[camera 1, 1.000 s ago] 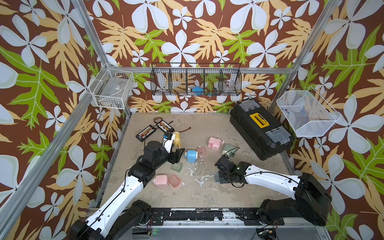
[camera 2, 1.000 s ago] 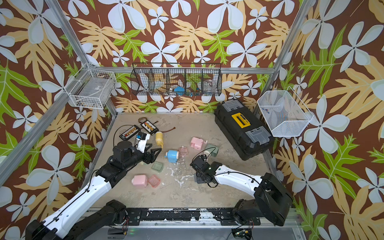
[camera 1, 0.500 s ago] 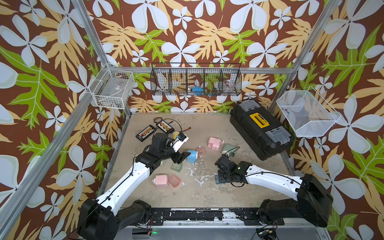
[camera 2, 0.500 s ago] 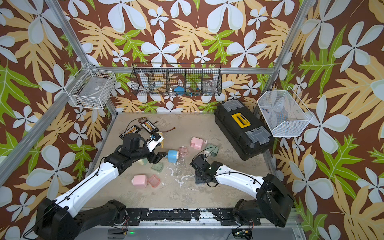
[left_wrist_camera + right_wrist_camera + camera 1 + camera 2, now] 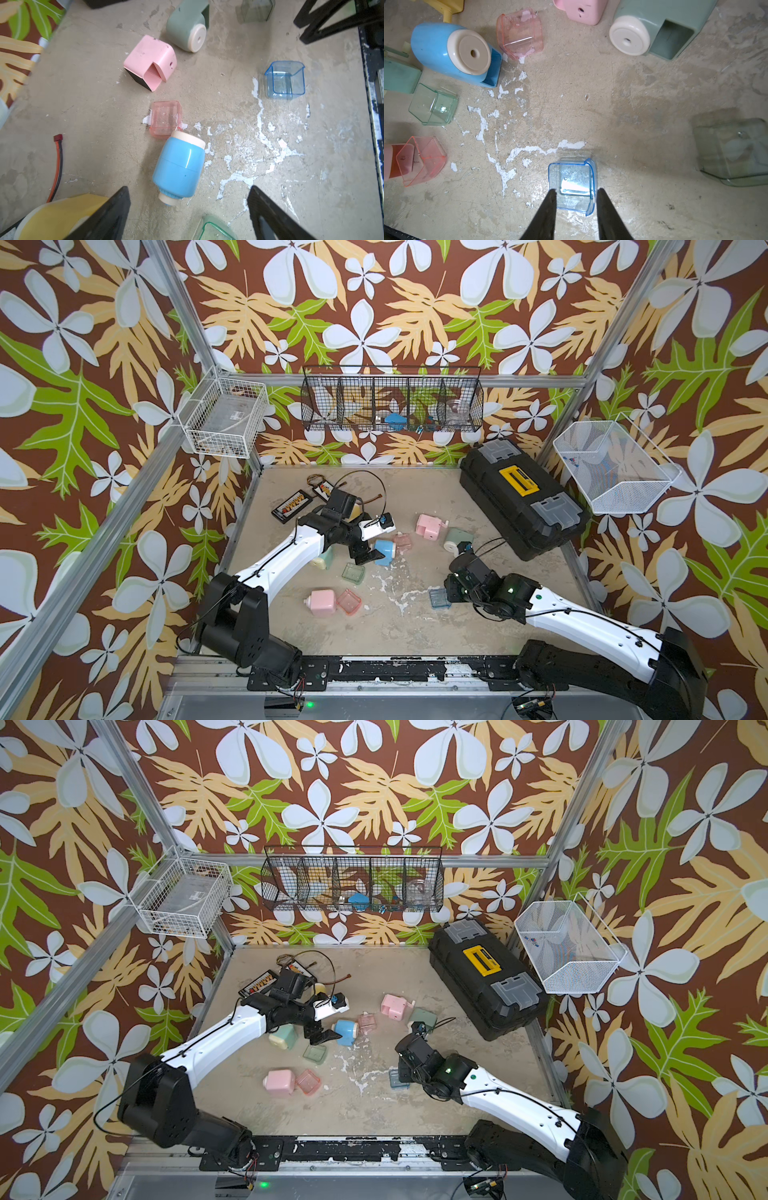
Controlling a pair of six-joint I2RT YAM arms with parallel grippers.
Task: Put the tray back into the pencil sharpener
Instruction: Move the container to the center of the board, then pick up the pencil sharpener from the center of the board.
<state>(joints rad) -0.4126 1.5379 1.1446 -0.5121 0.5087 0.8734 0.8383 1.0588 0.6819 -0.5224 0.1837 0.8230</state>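
Note:
The blue pencil sharpener (image 5: 384,551) (image 5: 347,1031) (image 5: 178,168) (image 5: 452,52) lies on its side mid-table, its empty slot facing the right arm. My left gripper (image 5: 365,553) (image 5: 188,199) hangs just behind its crank end, open wide and touching nothing. The clear blue tray (image 5: 439,598) (image 5: 397,1079) (image 5: 285,81) (image 5: 572,182) rests on the table apart from the sharpener. My right gripper (image 5: 451,587) (image 5: 576,190) is over it. Its narrowly open jaws are well above the tray, not around it.
Around the blue sharpener lie a pink tray (image 5: 402,540), a green tray (image 5: 353,572), a pink sharpener (image 5: 430,526) and a green sharpener (image 5: 457,540). Another pink sharpener (image 5: 322,602) and tray (image 5: 349,601) sit nearer the front. A black toolbox (image 5: 519,497) fills the back right.
My left arm swung right to the blue sharpener and its jaws opened wider. My right jaws went from shut to part open as the hand rose above the blue tray.

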